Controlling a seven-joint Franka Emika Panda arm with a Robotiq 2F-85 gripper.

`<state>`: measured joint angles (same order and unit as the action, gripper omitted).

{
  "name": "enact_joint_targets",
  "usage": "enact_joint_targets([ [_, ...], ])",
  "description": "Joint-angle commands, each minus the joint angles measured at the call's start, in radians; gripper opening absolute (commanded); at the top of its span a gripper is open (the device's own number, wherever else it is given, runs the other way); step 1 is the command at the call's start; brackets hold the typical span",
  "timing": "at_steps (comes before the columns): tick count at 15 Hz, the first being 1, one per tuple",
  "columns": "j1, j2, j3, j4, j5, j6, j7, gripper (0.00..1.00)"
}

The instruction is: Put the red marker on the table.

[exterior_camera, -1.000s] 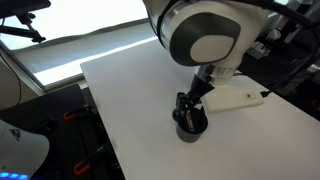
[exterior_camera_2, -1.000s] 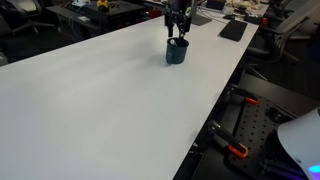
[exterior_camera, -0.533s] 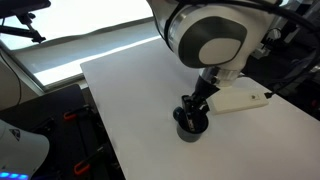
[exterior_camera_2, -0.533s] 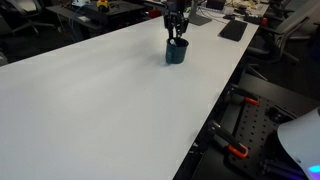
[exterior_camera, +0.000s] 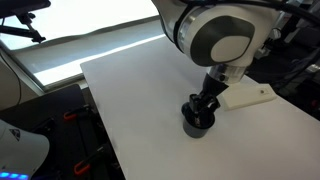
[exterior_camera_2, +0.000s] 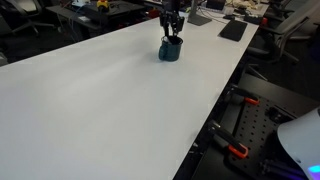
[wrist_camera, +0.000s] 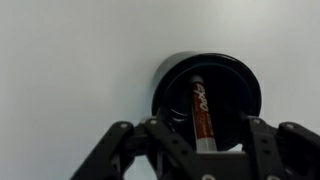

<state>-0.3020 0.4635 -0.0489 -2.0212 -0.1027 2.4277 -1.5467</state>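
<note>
The end effector (wrist_camera: 205, 142) enters the wrist view from the bottom edge, its two finger linkages spread to either side of the frame's centre. The fingertips reach into the mouth of a dark round mug (wrist_camera: 212, 62) and merge with its dark interior, so it cannot be told whether the pads are closed on anything or stand apart.

The red marker (wrist_camera: 200, 110) is inside the mug, leaning against the inner wall. Its red barrel with light lettering faces the camera, and its lower end runs down between the finger linkages.

In an exterior view the end effector (exterior_camera: 204, 102) points straight down from the large white-and-grey wrist, directly above the mug (exterior_camera: 198, 122) and dipping into it; the marker is hidden there. In an exterior view from farther off, the end effector (exterior_camera_2: 172, 27) hangs over the mug (exterior_camera_2: 170, 51) in the same way.

The mug stands upright on the white desk (exterior_camera: 130, 90), towards one end of the long top (exterior_camera_2: 100, 100) and away from its edges. The marker itself does not touch the desk surface.
</note>
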Motion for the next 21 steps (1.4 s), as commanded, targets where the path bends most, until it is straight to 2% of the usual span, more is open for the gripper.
enact_joint_targets([
  [1, 0.009, 0.024, -0.001, 0.033, -0.013, -0.016, -0.026, 0.55],
  [2, 0.008, 0.025, 0.001, 0.034, -0.013, -0.016, -0.032, 0.58],
  [5, 0.006, 0.019, 0.011, 0.024, -0.006, -0.016, -0.07, 0.59],
  [10, 0.017, 0.017, 0.015, 0.016, -0.008, -0.01, -0.103, 0.55],
  [11, 0.02, 0.021, 0.015, 0.016, -0.01, -0.01, -0.103, 0.49],
  [13, 0.025, 0.032, 0.014, 0.019, -0.012, -0.012, -0.102, 0.25],
  [14, 0.026, 0.036, 0.014, 0.02, -0.013, -0.012, -0.103, 0.24],
  [17, 0.028, 0.045, 0.014, 0.021, -0.018, -0.011, -0.106, 0.0],
  [18, 0.025, 0.045, 0.015, 0.023, -0.015, -0.013, -0.109, 0.0],
  [19, 0.024, 0.043, 0.016, 0.023, -0.013, -0.014, -0.11, 0.04],
  [21, 0.032, 0.033, 0.003, 0.024, -0.017, -0.024, -0.078, 0.04],
])
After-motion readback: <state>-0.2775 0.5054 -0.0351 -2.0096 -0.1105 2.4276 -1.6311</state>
